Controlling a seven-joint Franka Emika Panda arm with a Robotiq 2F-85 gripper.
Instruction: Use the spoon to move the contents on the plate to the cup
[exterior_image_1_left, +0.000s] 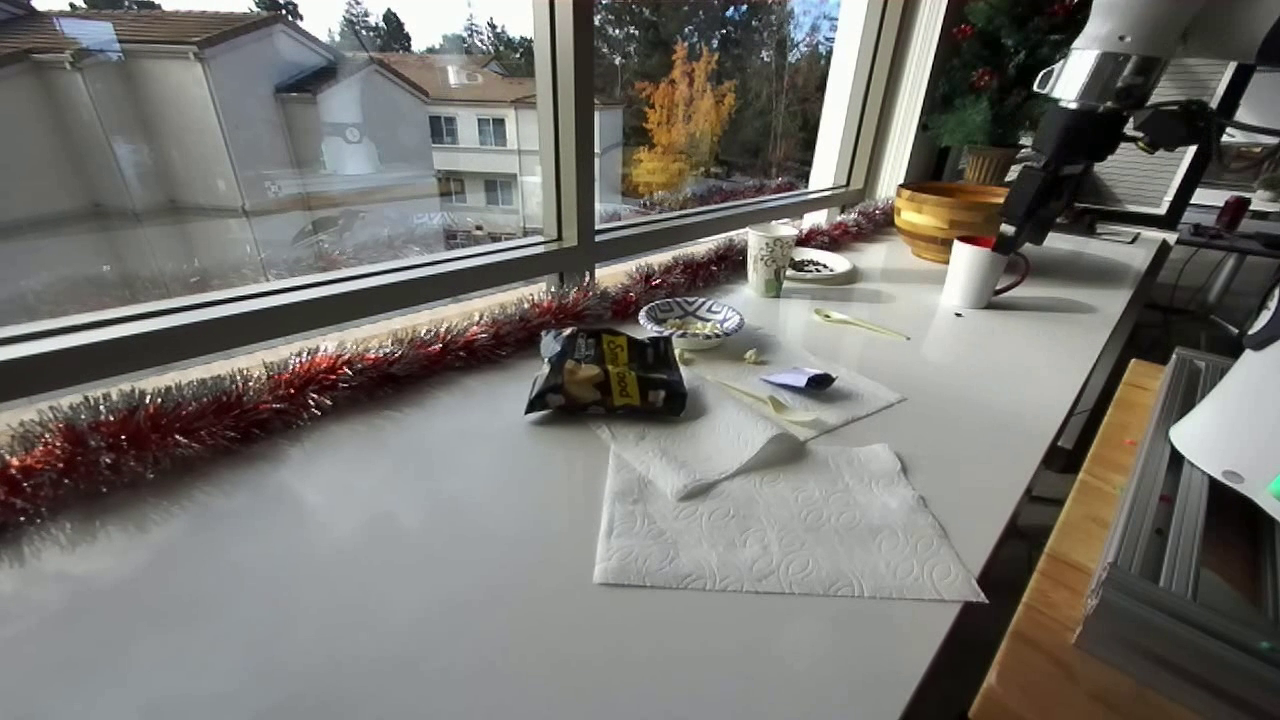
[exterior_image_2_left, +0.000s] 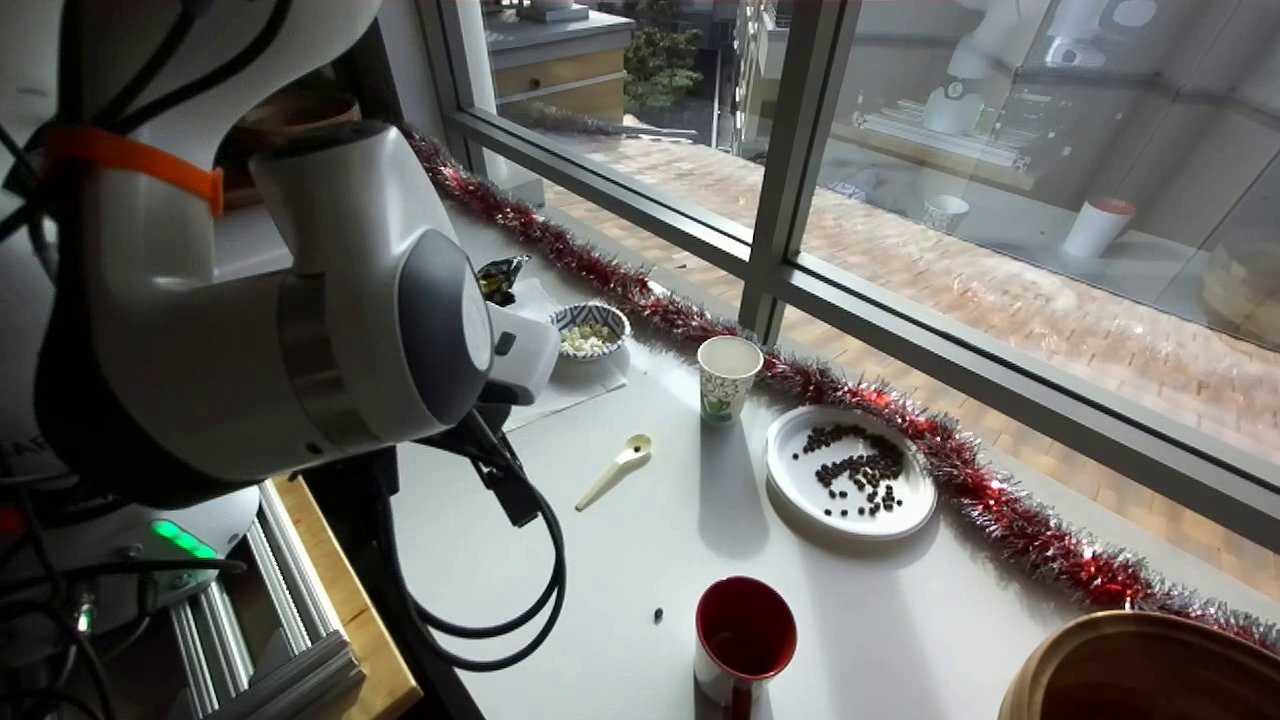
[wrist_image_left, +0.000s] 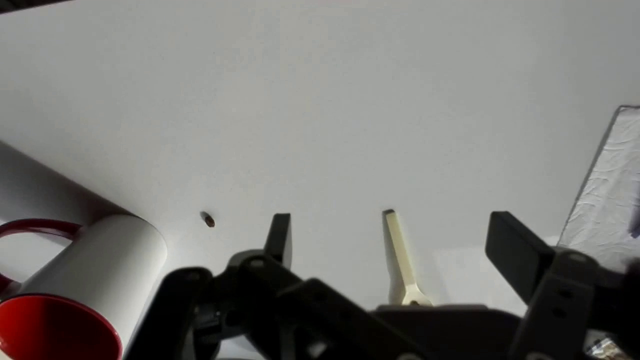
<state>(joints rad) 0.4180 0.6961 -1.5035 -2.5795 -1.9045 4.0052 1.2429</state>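
A pale spoon lies on the white table in both exterior views, with a dark speck in its scoop. In the wrist view the spoon shows between my open, empty gripper fingers, below them and apart; its scoop is partly hidden. The gripper hangs near the mug in an exterior view. The white plate holds many small dark beans and stands by the window; it also shows behind a paper cup. The white cylindrical cup, a mug with red inside, stands upright.
The patterned paper cup stands near the plate. A wooden bowl is beyond the mug. A popcorn bowl, black snack bag, second spoon and paper towels lie farther along. A loose bean lies near the mug.
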